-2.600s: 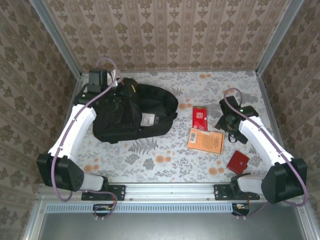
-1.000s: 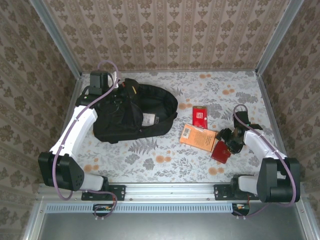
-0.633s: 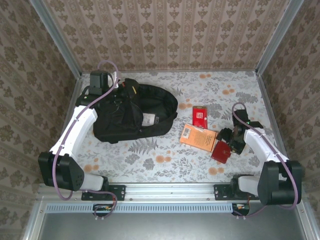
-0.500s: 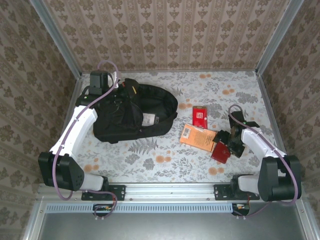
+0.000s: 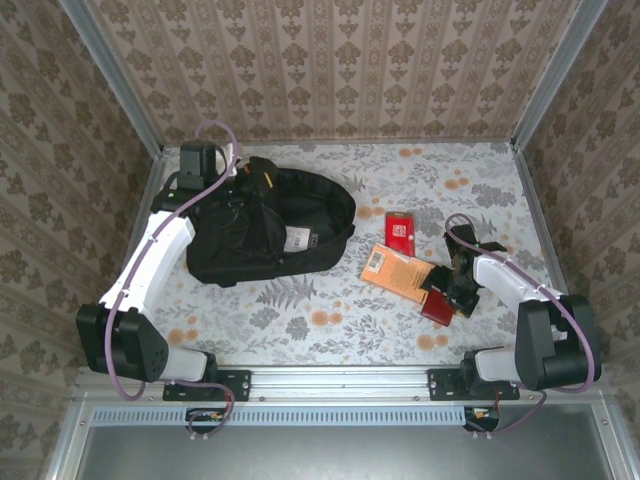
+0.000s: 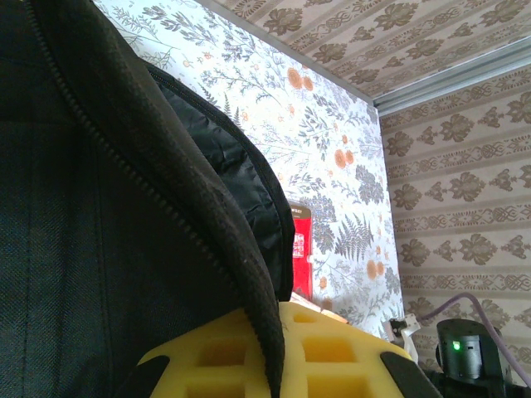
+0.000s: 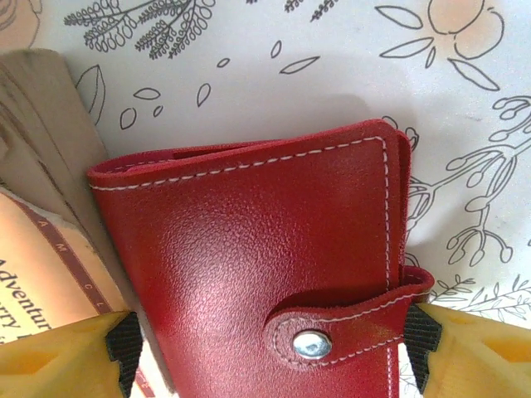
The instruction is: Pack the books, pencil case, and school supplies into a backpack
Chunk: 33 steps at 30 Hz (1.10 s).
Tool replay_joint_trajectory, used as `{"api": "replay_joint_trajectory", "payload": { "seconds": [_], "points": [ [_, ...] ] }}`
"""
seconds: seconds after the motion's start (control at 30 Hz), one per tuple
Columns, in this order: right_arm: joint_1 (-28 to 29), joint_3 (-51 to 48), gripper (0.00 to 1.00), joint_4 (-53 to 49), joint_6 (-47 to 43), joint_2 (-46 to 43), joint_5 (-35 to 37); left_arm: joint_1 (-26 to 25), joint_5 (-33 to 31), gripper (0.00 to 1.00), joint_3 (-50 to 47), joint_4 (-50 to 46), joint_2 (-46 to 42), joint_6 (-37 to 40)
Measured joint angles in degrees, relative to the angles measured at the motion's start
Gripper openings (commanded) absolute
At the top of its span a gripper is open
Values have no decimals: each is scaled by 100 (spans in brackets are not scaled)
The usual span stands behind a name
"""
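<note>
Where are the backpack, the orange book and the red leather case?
backpack [image 5: 265, 240]: top view, middle of its black fabric.
orange book [image 5: 393, 268]: top view, middle of its cover.
red leather case [image 7: 274, 249]: right wrist view, its front face.

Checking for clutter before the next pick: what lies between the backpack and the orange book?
Nothing: in the top view, bare floral tabletop runs from the backpack to the orange book.

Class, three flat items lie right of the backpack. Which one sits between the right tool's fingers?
The dark red leather case with the snap strap, against the orange paperback; the small bright red book lies apart, farther back.
</note>
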Motion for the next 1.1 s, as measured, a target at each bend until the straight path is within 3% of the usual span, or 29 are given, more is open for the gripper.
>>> {"api": "replay_joint_trajectory", "payload": {
  "seconds": [0.3, 0.47, 0.6, 0.73, 1.1],
  "points": [
    [2, -313, 80, 46, 195, -358, 173, 0, 0, 1, 0, -2, 0, 0],
    [2, -527, 73, 42, 348, -728, 216, 0, 0, 1, 0, -2, 0, 0],
    [0, -671, 84, 52, 439, -855, 201, 0, 2, 1, 0, -2, 0, 0],
    [2, -518, 91, 48, 442, -415, 155, 0, 20, 1, 0, -2, 0, 0],
    [328, -234, 85, 68, 271, -31, 42, 0, 39, 2, 0, -2, 0, 0]
  ]
}}
